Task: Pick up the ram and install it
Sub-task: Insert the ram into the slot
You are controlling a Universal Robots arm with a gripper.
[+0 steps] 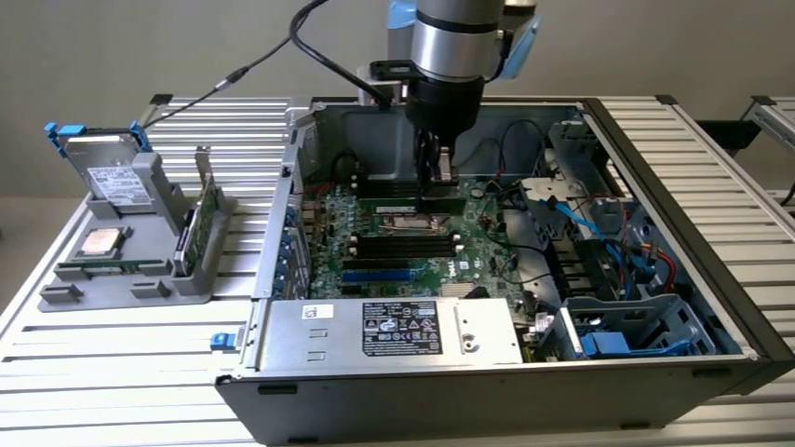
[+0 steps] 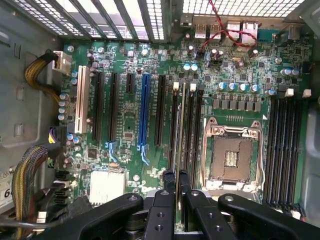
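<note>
Sheet-metal power supply (image 1: 385, 331) lies closest, across the lower middle of the exterior view. It sits inside the open computer case (image 1: 695, 200), which is laid on its side so the motherboard (image 1: 410, 247) faces up and can be reached from above.

Beyond it, at the upper middle of that view, the arm comes straight down into the case. The gripper (image 1: 437, 182) hangs just over the board next to the CPU socket (image 1: 408, 222). In the wrist view its fingers (image 2: 161, 210) are drawn nearly together and clamped on the ram (image 2: 180, 130). The ram is a thin stick seen edge-on, running lengthwise along the black memory slots (image 2: 194, 130) beside the socket. Holding it edge down and parallel to the slots looks meant to line it up with one. Whether it sits in a slot or just above, I cannot tell.

At the exterior view's left, a grey fixture (image 1: 74, 296) props a hard drive (image 1: 112, 177) and an expansion card (image 1: 205, 223) upright, easy to grab. Everything rests on a slatted aluminium table (image 1: 125, 372) before a plain beige wall (image 1: 149, 47).
</note>
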